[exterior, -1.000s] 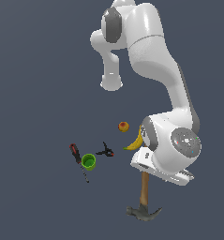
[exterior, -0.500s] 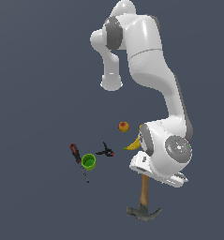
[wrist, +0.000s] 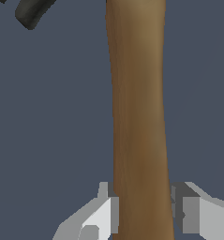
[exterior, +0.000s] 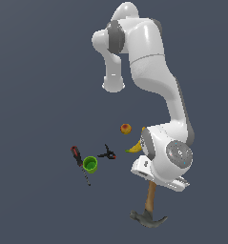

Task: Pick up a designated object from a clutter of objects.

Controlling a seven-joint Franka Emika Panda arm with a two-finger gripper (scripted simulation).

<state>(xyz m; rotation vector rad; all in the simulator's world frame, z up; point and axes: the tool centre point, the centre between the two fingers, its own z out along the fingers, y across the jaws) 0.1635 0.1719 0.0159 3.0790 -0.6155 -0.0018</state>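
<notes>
Two fingers (wrist: pixel 101 215) of your gripper (wrist: pixel 144 213) sit either side of the hammer (exterior: pixel 150 202), touching its brown wooden handle, so it is clamped on the handle. You see the hammer's dark head at the near end, on the surface (exterior: pixel 39 95). Off to the exterior view's left lie the screwdriver (exterior: pixel 78 159), green cup (exterior: pixel 90 164), clamp (exterior: pixel 107 153), banana (exterior: pixel 133 147) and apple (exterior: pixel 126 128).

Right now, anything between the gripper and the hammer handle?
Nothing visible. In the wrist view the gripper straddles the hammer handle, one finger on each side. The banana and clamp lie apart from it.
</notes>
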